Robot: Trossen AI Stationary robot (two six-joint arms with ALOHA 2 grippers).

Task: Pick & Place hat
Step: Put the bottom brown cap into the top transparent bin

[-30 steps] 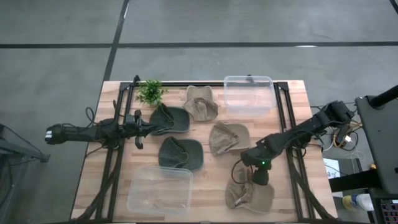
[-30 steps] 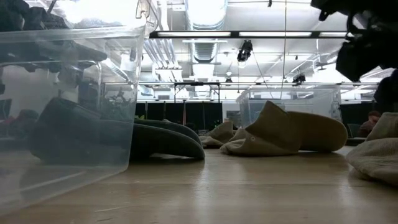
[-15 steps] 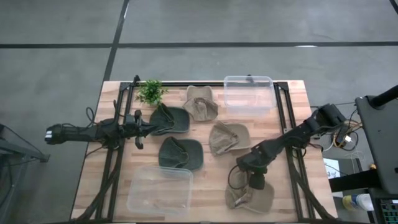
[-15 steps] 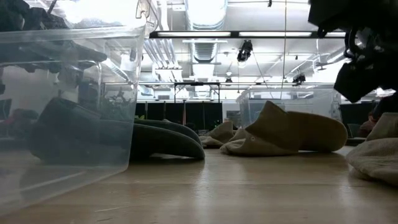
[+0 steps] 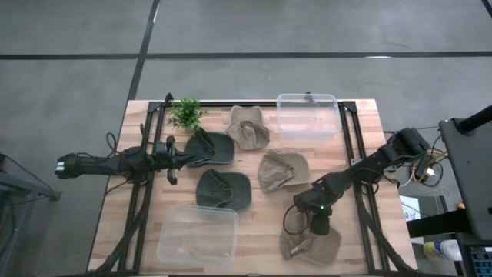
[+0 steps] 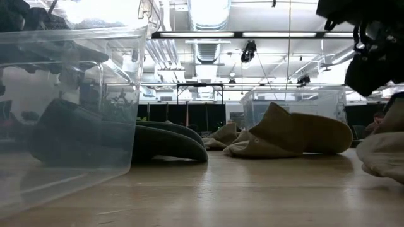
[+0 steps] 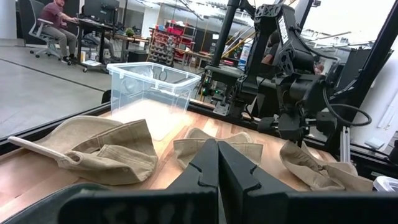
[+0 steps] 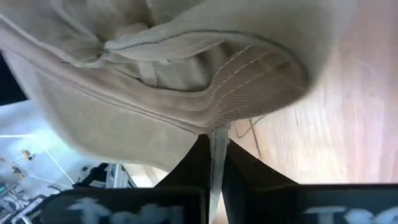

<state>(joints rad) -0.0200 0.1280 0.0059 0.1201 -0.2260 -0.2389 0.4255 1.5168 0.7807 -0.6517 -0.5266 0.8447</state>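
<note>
My right gripper (image 5: 317,224) is shut on a tan hat (image 5: 311,245) at the table's near right; the hat also shows in the low view (image 6: 386,151) and the right wrist view (image 8: 155,93). My left gripper (image 5: 177,158) is shut at the table's left, level, next to a dark green hat (image 5: 211,148); I cannot tell whether it touches it. Its fingers are closed together in the left wrist view (image 7: 217,163). My right gripper pinches a thin edge of the tan hat (image 8: 218,132) between its two fingers, beside the stitched brim (image 8: 249,74). The fingers come from above, pointing down. The hat hangs tilted: the held side is raised, and the rest (image 5: 315,250) lies on the table.
A second dark green hat (image 5: 223,189) and two more tan hats (image 5: 247,127) (image 5: 281,170) lie mid-table. One clear box (image 5: 307,115) stands at the far right and another (image 5: 198,235) at the near left. A small plant (image 5: 186,113) stands at the far left.
My right gripper has gone down and toward the near edge onto the tan hat and taken hold of it. It has then risen a little, and the hat's held side has come up off the table.
</note>
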